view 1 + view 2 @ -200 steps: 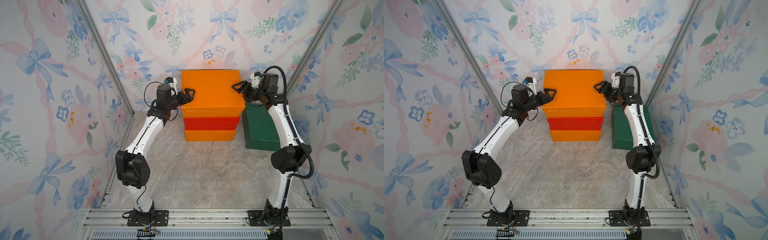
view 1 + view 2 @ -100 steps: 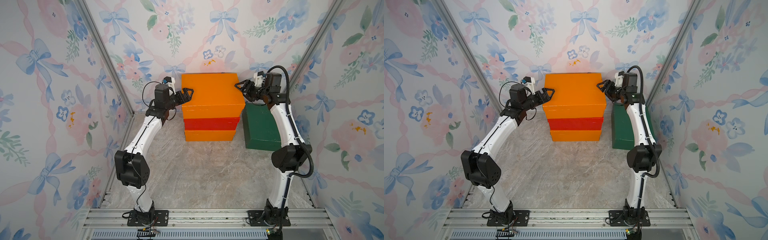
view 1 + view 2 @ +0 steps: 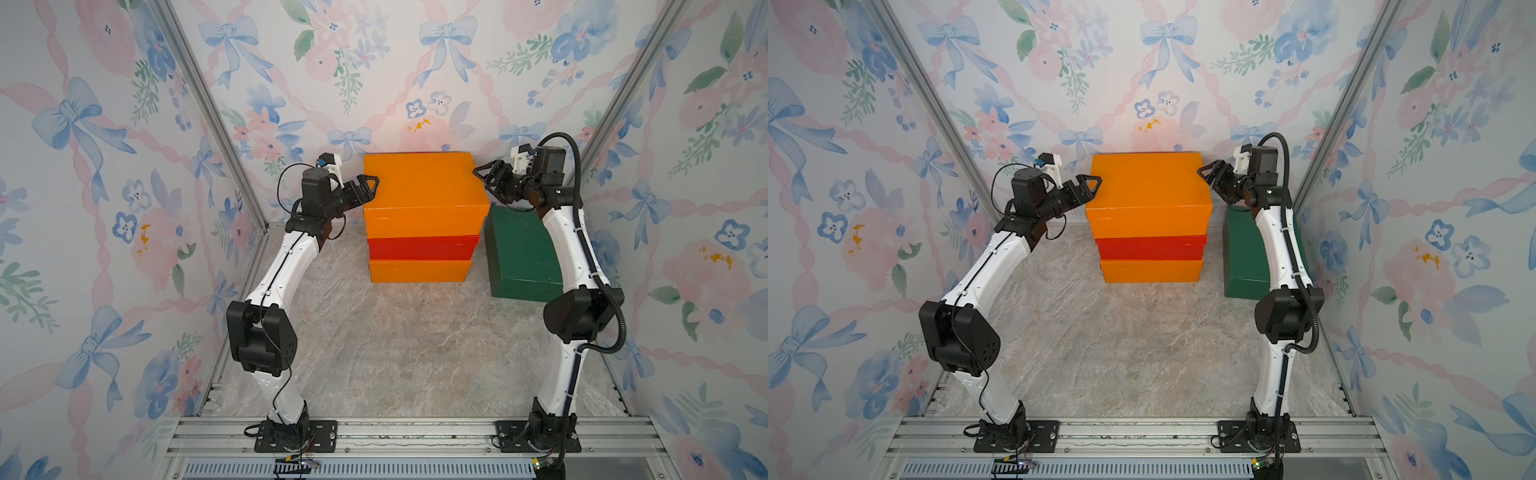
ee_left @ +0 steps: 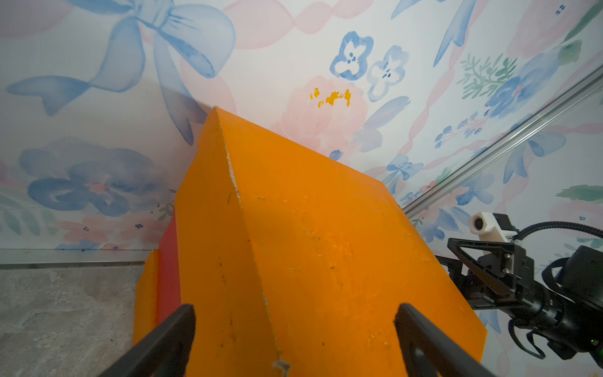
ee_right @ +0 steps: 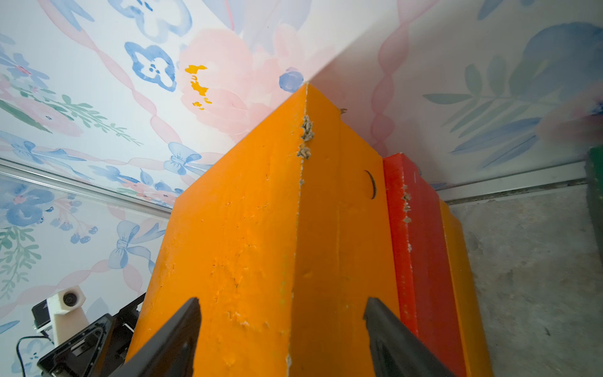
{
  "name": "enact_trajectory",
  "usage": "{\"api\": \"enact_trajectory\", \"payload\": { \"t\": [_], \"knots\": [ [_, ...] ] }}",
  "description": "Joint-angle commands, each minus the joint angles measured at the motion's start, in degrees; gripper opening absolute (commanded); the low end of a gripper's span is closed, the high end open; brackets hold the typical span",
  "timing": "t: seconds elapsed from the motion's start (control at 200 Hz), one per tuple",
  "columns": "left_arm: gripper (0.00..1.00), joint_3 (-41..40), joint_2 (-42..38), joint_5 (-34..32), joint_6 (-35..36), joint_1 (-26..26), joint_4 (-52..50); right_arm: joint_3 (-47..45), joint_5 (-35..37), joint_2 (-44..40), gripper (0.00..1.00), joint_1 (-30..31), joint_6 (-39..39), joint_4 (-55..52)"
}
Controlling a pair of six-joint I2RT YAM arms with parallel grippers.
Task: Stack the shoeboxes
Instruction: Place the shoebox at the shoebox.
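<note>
While three of the shoeboxes are sitting in one pile at the back of the table, with the lower orange box on the table, the red box on it and the upper orange box on top, the green box is lying alone on the table just right of the pile, partly under the right forearm.

The left pincer is standing wide at the upper orange box's left top edge. In the left wrist view its fingers are straddling that edge. The right pincer is mirroring it at the right top edge, its fingers spread across the corner line. Whether a pad is brushing the cardboard I cannot tell. Neither is holding anything.

Judgement: the step in hand is looking like the let-go of the upper orange box, with the green box being the one left to fetch.

Notes for doing it well:
- Both pincers should be backing straight out sideways, together, so that no finger is dragging the lid and skewing the box on the red one.
- The pile is looking fairly square and is standing close to the back wall, so no nudging is wanted.
- The paint is chipping along the box edges, so I am expecting crushable cardboard.
- For the green box I am expecting a squeeze on opposite ends and a level lift above the pile, with the right arm clearing off it first.
</note>
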Motion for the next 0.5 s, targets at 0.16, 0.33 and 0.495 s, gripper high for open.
{"api": "enact_trajectory", "payload": {
  "t": [0.16,0.33,0.495],
  "knots": [
    [0.98,-3.3,-6.7,1.61,1.61,0.06,0.77,-7.09,-1.23,-9.12,0.97,-0.85,-1.93,1.98],
    [0.98,-8.3,-10.57,1.95,1.58,-0.33,0.81,-17.34,-1.42,-15.26,0.97,-1.2,-1.64,6.93],
    [0.98,-12.97,-14.55,0.7,2.3,-2.63,0.85,-24.12,-2.89,-19.09,0.97,-0.43,-1.63,9.84]
  ]
}}
